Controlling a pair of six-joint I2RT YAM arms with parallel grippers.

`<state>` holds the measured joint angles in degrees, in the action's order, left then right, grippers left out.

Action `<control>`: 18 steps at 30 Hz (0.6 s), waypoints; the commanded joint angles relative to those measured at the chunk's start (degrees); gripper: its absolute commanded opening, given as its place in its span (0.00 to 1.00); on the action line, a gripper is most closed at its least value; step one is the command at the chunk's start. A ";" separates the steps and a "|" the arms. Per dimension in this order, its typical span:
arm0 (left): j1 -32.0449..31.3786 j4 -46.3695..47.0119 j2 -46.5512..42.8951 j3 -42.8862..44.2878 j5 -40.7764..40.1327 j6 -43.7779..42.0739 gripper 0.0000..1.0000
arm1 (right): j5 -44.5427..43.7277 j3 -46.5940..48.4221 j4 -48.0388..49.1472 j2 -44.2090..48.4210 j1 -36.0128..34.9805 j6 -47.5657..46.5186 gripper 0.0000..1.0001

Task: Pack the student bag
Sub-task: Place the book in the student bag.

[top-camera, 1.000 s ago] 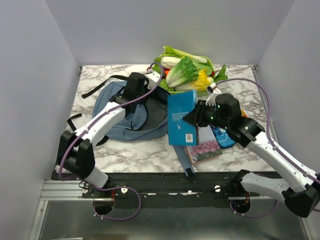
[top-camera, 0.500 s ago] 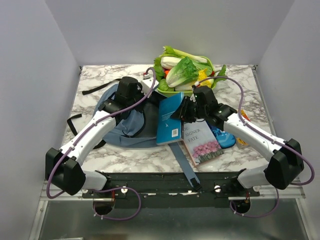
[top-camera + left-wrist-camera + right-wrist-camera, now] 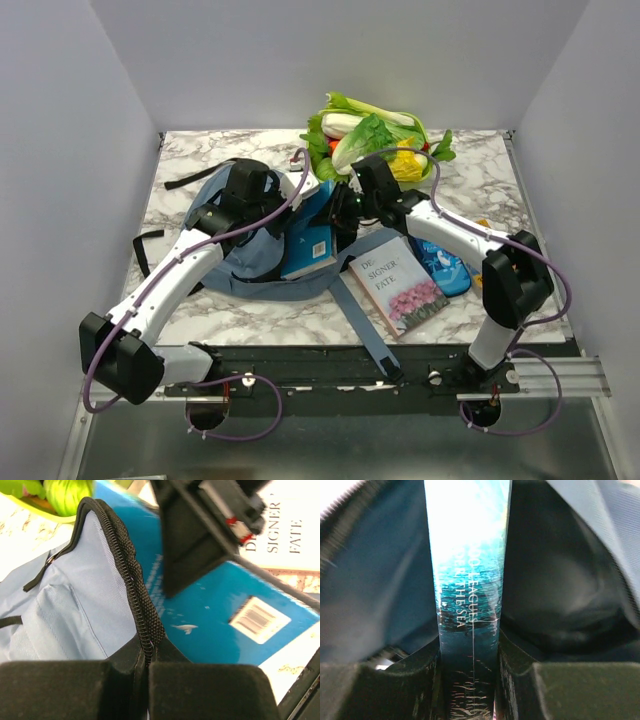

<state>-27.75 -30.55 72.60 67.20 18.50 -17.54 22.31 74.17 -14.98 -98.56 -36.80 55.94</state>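
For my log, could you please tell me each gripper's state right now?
Left gripper: closed on the zipper rim of the soft grey-blue fabric backpack.
Right gripper: closed on the flat teal book.

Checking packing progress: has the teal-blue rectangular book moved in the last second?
Yes. The teal-blue book went left, off the flower-cover book, into the grey-blue fabric backpack.

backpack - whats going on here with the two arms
The left gripper is shut on the backpack's zipper edge, holding the opening up. The right gripper clamps a blue book, which sits partway inside that opening. A second book and a pencil case lie on the table to the right, not packed yet.
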 commanded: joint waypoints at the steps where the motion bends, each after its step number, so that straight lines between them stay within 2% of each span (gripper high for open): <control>1: -0.20 -1.00 -2.55 -0.40 9.26 -2.94 0.00 | 5.39 7.56 10.23 -0.84 -0.29 5.49 0.01; 6: 0.15 -1.62 -2.72 0.04 10.15 -3.12 0.00 | 0.91 6.08 16.98 -1.80 -0.99 9.36 0.01; 11: 2.08 -1.54 -2.37 2.32 13.65 0.31 0.00 | -3.14 7.56 19.19 -7.06 -4.33 9.89 0.01; 15: 7.25 -0.57 -1.50 3.90 18.83 3.56 0.00 | -7.18 6.60 27.78 -10.84 -8.11 10.33 0.01; 18: 10.16 -0.13 -0.79 4.17 22.27 3.83 0.00 | -9.02 9.31 29.39 -13.75 -9.69 8.66 0.01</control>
<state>-20.71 -32.71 72.12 68.66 30.70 -16.40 16.12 78.37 1.06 -110.54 -44.01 63.96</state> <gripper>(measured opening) 0.040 0.387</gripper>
